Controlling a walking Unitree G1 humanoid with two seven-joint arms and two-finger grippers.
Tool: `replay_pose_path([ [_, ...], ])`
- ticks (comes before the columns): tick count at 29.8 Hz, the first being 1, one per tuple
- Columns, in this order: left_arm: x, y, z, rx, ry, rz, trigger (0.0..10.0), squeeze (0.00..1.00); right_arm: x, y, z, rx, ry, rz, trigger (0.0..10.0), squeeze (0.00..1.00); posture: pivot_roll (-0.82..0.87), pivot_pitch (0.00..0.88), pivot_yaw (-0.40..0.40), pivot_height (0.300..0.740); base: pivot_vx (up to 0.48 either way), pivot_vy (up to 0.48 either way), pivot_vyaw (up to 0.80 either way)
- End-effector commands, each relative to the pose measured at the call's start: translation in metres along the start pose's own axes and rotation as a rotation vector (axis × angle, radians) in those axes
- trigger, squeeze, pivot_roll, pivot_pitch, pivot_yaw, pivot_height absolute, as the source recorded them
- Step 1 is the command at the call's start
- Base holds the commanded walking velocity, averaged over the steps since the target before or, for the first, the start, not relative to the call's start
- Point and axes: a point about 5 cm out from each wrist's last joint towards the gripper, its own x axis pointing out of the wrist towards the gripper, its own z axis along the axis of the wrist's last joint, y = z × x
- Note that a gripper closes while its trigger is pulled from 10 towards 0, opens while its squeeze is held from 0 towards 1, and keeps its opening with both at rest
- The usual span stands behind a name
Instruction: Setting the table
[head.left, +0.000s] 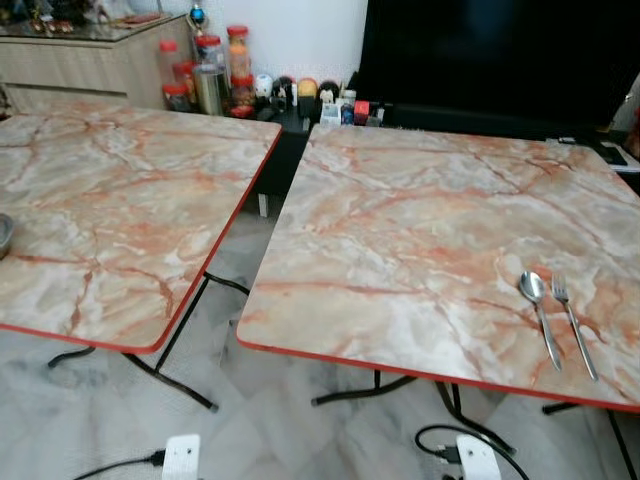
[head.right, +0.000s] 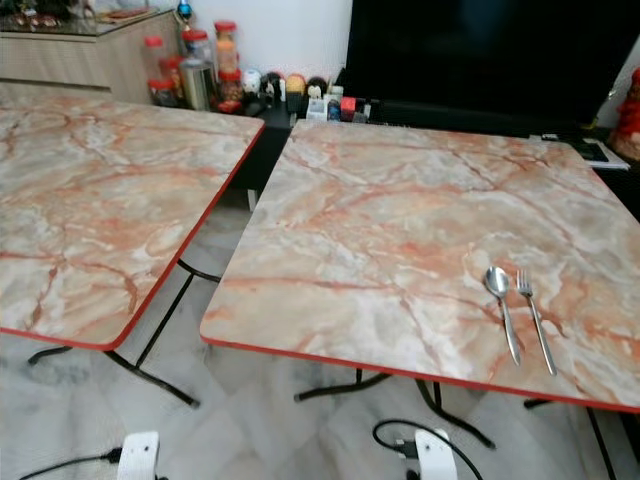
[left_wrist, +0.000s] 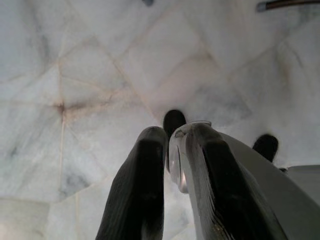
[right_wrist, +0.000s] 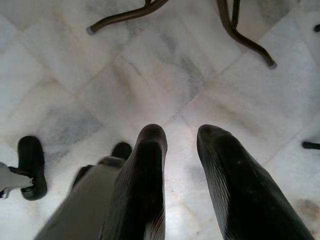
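Observation:
A metal spoon and a fork lie side by side near the front right corner of the right marble-patterned table. My left gripper hangs low over the tiled floor, shut on a thin shiny rounded object that I cannot identify. My right gripper also hangs over the floor, open, with nothing between its fingers.
A second marble table stands to the left across a narrow gap, with a grey metal rim at its left edge. Jars and a black screen line the back. My two white arms with cables hang over the floor near black table legs.

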Motion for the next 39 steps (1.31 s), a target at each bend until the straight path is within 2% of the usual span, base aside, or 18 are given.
replay_pose_path([
  [1, 0.0, -0.004, 0.0, 0.012, -0.005, -0.012, 10.0, 0.0, 0.0, -0.006, 0.002, 0.005, -0.007, -0.018, 10.0, 0.0, 0.07, 0.0, -0.067, 0.728, 0.0, -0.307, 0.0],
  [8, 0.0, -0.006, 0.003, 0.015, -0.009, -0.015, 10.0, 0.0, -0.001, -0.009, 0.001, 0.019, -0.008, -0.034, 10.0, 0.0, 0.06, 0.0, -0.074, 0.728, 0.0, -0.177, 0.0],
  [12, 0.001, -0.002, 0.005, -0.014, -0.011, -0.007, 10.0, 0.0, -0.004, -0.029, 0.009, 0.055, -0.059, -0.076, 10.0, 0.0, 0.05, 0.0, -0.083, 0.728, 0.0, 0.0, 0.0],
  [18, 0.001, -0.001, 0.007, -0.021, -0.016, -0.001, 10.0, 0.0, -0.005, -0.039, 0.018, 0.118, -0.107, -0.131, 10.0, 0.0, 0.03, 0.0, -0.079, 0.728, 0.0, 0.0, 0.0],
  [22, 0.001, 0.001, 0.008, -0.025, -0.018, 0.003, 10.0, 0.0, -0.003, -0.029, 0.031, 0.113, -0.158, -0.123, 10.0, 0.0, 0.03, 0.0, -0.077, 0.728, 0.0, 0.0, 0.0],
  [23, 0.001, 0.002, 0.009, -0.026, -0.021, 0.007, 10.0, 0.0, -0.001, -0.019, 0.046, 0.114, -0.215, -0.104, 10.0, 0.0, 0.02, 0.0, -0.064, 0.728, 0.0, 0.0, 0.0],
  [24, 0.001, 0.003, 0.009, -0.022, -0.021, 0.008, 10.0, 0.0, 0.0, -0.016, 0.051, 0.112, -0.238, -0.092, 10.0, 0.0, 0.02, 0.0, -0.061, 0.728, 0.0, 0.0, 0.0],
  [28, 0.002, 0.004, 0.011, -0.006, -0.023, 0.007, 10.0, 0.0, -0.001, -0.011, 0.064, 0.102, -0.307, -0.047, 10.0, 0.0, 0.01, 0.0, -0.047, 0.728, 0.0, 0.0, 0.0],
  [33, 0.002, 0.006, 0.012, 0.008, -0.024, 0.004, 10.0, 0.0, -0.004, -0.014, 0.063, 0.059, -0.364, -0.039, 10.0, 0.0, -0.01, 0.0, -0.033, 0.728, 0.0, 0.0, 0.0],
  [39, 0.0, 0.017, 0.005, 0.034, -0.002, 0.012, 10.0, 0.0, -0.017, -0.017, 0.033, -0.017, -0.469, -0.045, 10.0, 0.0, -0.02, 0.0, -0.011, 0.728, 0.0, 0.0, 0.0],
])
